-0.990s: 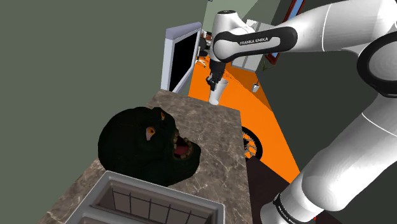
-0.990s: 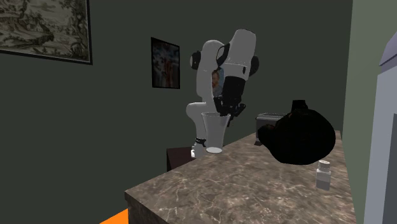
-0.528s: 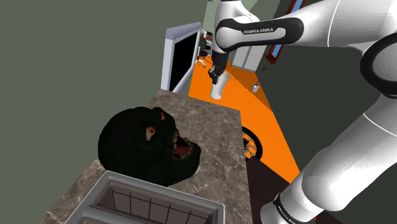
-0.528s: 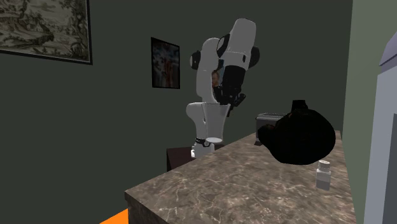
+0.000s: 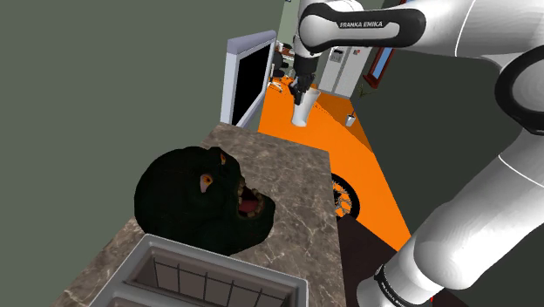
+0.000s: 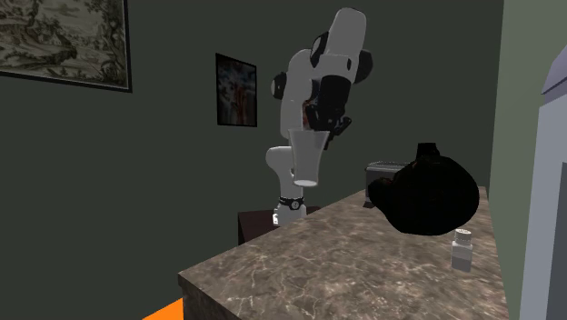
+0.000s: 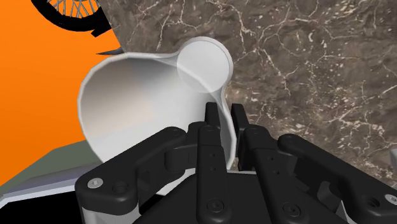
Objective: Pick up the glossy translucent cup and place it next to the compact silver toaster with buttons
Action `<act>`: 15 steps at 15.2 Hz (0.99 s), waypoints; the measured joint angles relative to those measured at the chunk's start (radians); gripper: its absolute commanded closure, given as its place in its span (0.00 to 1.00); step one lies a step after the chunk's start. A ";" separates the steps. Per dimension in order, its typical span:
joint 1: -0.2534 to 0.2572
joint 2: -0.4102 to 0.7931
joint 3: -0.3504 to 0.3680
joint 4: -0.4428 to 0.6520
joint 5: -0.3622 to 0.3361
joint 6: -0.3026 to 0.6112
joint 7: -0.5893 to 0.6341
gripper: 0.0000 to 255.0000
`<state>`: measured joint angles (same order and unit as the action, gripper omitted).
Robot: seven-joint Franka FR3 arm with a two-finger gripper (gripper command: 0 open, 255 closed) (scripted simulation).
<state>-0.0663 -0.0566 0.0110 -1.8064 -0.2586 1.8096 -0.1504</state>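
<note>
The translucent whitish cup point(image 5: 301, 113) point(image 6: 307, 165) hangs upright in the air over the far end of the marble counter point(image 5: 301, 187) point(image 6: 354, 264). My gripper point(image 5: 302, 91) point(image 6: 322, 138) point(image 7: 224, 118) is shut on the cup's rim wall point(image 7: 143, 95), one finger inside and one outside. The silver toaster point(image 5: 205, 277) sits at the counter's near end in the shoulder view. In the second exterior view the toaster point(image 6: 383, 170) is partly hidden behind a large black lump point(image 6: 427, 195).
The black lump point(image 5: 202, 201) lies on the counter between the cup and the toaster. A small shaker point(image 6: 463, 250) stands by the counter's edge. A grey-framed black panel point(image 5: 248, 78) rises beyond the counter. A bicycle wheel point(image 5: 345, 197) leans beside it on the orange floor point(image 5: 349, 157).
The cup already hung above the counter one second ago. My gripper has since raised it straight up, and it now hangs well above the surface.
</note>
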 measured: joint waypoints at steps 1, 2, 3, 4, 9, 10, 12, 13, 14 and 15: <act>0.000 0.002 0.000 0.017 0.001 -0.014 -0.004 1.00; 0.000 0.003 0.000 0.029 0.002 -0.025 -0.008 1.00; 0.000 0.003 0.000 0.043 0.002 -0.039 -0.010 1.00; 0.001 0.003 0.001 0.055 0.003 -0.051 -0.012 1.00; 0.002 0.014 0.002 0.135 0.005 -0.118 -0.027 1.00; 0.003 0.017 0.003 0.152 0.006 -0.132 -0.029 1.00; 0.004 0.022 0.004 0.183 0.006 -0.158 -0.034 1.00; 0.003 0.025 0.004 0.196 0.006 -0.168 -0.037 1.00; 0.006 0.010 0.007 0.182 0.006 -0.170 -0.031 1.00; 0.012 -0.008 0.013 0.164 0.007 -0.174 -0.020 1.00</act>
<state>-0.0545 -0.0648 0.0244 -1.6421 -0.2521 1.6361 -0.1702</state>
